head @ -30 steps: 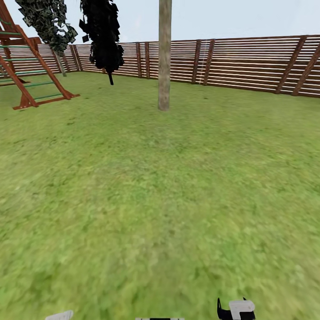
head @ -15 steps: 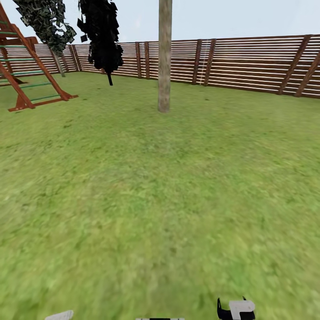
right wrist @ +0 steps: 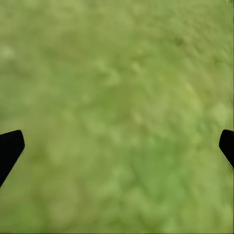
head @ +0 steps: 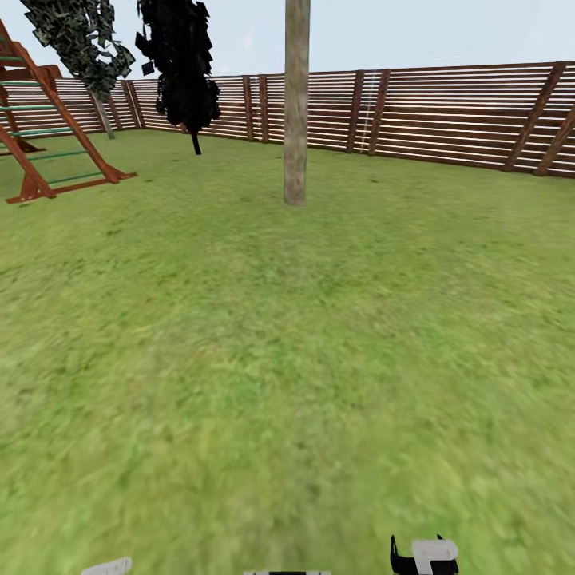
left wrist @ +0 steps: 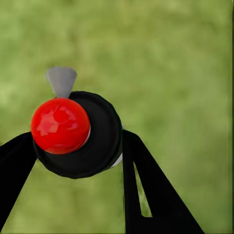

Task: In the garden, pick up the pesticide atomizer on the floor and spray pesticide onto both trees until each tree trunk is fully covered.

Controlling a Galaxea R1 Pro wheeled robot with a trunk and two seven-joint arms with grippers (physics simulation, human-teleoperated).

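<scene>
Left claw [left wrist: 78, 151] is clenched on the pesticide atomizer [left wrist: 78, 134] — black round body pinched between the two dark fingers [left wrist: 146, 185], red cap [left wrist: 60, 125] facing us, grey nozzle [left wrist: 61, 80] poking beyond it. Right claw [right wrist: 117, 146] hangs released, fingers spread wide, nothing between them. Beneath both claws, just lawn [head: 279, 359]. Well ahead of us stands a pale tree trunk [head: 295, 104], with a black cypress-like tree [head: 184, 72] farther off and the slat fence [head: 447, 112] behind. So we judge the pick-up done — no mist seen, no speckling on that trunk; both trunks are left to spray.
</scene>
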